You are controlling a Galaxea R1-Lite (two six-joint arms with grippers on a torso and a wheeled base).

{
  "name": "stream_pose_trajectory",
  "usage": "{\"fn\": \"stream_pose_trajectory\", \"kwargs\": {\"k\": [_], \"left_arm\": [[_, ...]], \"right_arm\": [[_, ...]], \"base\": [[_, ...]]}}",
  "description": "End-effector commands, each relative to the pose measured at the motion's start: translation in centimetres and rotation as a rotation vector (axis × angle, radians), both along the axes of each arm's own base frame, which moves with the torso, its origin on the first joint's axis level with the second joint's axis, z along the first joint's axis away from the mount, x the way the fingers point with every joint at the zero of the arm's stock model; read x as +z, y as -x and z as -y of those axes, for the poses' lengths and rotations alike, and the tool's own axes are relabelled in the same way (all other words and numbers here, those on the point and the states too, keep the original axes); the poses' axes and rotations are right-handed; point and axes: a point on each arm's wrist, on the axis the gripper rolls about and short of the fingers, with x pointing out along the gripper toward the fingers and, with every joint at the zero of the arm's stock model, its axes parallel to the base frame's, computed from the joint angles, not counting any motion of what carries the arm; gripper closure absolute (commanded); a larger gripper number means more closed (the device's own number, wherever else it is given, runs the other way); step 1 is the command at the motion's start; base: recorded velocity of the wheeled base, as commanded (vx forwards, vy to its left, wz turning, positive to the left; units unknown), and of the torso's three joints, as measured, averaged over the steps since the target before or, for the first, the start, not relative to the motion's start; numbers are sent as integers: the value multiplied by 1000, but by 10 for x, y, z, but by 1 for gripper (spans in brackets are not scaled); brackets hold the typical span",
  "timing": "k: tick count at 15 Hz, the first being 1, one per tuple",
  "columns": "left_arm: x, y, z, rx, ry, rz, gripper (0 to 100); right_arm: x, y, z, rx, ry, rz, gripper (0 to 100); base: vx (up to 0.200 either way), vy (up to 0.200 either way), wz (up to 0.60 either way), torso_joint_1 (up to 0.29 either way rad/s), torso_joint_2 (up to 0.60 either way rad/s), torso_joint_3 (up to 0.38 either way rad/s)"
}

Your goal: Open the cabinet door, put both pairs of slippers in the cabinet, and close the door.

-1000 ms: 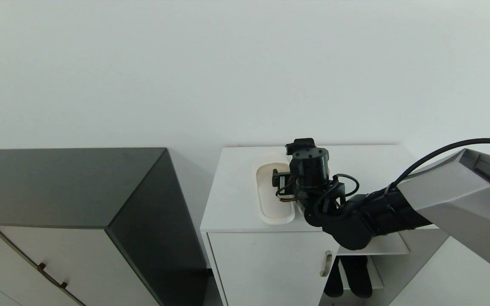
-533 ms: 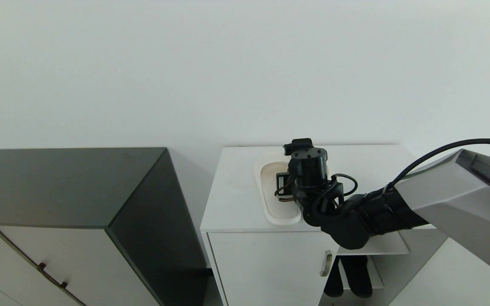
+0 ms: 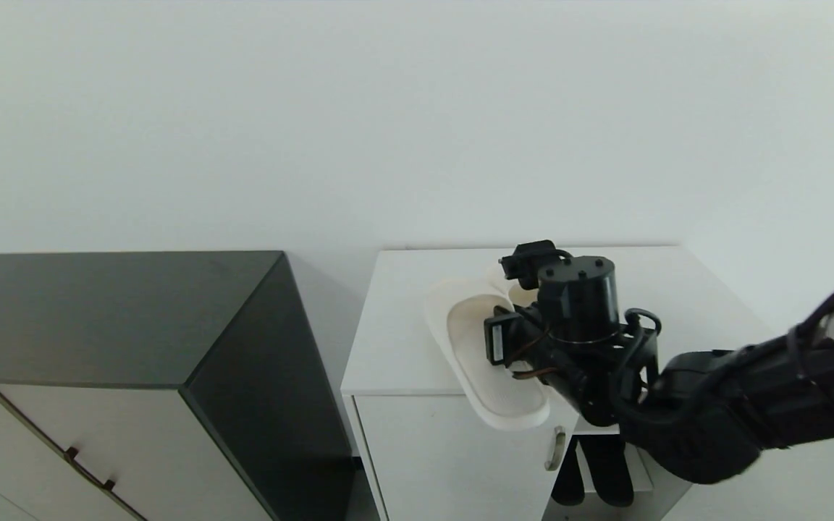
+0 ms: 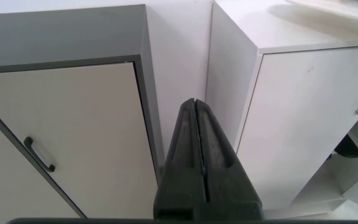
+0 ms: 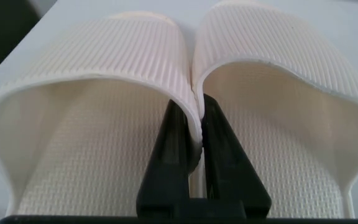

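A plain white wall (image 3: 417, 108) is backing a white cabinet (image 3: 402, 340) that is standing beside a grey cabinet (image 3: 98, 311).

Nearest to me, I am keeping my left tool (image 4: 196, 109) pressed together and empty. It is hanging low in front of the gap between the two cabinets, which I judge keeps it out of the working arm's way.

A little farther out, my right tool (image 5: 193, 118) is pinching the pair of cream slippers (image 5: 104, 68). Its two fingers are squeezing the slippers' touching inner strap walls together. That is why both are coming along as one pair, side by side with their toes pointing away from me.

From the head view, the cream slippers are sitting tilted over the front of the white cabinet's top. Their heels are jutting past the front edge. I cannot tell whether the toes are touching the top.

Below them, the right side of the white cabinet is standing open. The black slippers (image 3: 609, 474) are lying on a lower shelf inside, so I judge one pair is already stowed. The left door with its handle (image 3: 553, 449) is staying shut beside the opening.

I judge I am carrying this second pair down toward that opening.
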Motion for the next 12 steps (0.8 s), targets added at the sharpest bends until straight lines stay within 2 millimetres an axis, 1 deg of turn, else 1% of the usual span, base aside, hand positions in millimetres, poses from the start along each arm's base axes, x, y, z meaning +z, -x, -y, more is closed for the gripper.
{"fn": "stream_pose_trajectory", "kwargs": {"k": [1, 3, 6, 9, 12], "left_arm": [[0, 0, 0, 0, 0, 1, 100], [0, 0, 0, 0, 0, 0, 100], [0, 0, 0, 0, 2, 0, 100], [0, 0, 0, 1, 7, -1, 100], [0, 0, 0, 0, 7, -1, 100]], "right_arm": [[18, 41, 23, 94, -1, 6, 100], [17, 45, 23, 102, 5, 3, 100], [9, 44, 19, 106, 19, -13, 100], [7, 43, 19, 106, 23, -17, 100], [7, 43, 19, 106, 23, -17, 100]], "base": [[0, 0, 0, 0, 0, 0], [0, 0, 0, 0, 0, 0], [0, 0, 0, 0, 0, 0], [0, 0, 0, 0, 0, 0], [-200, 0, 0, 15, 6, 2]]}}
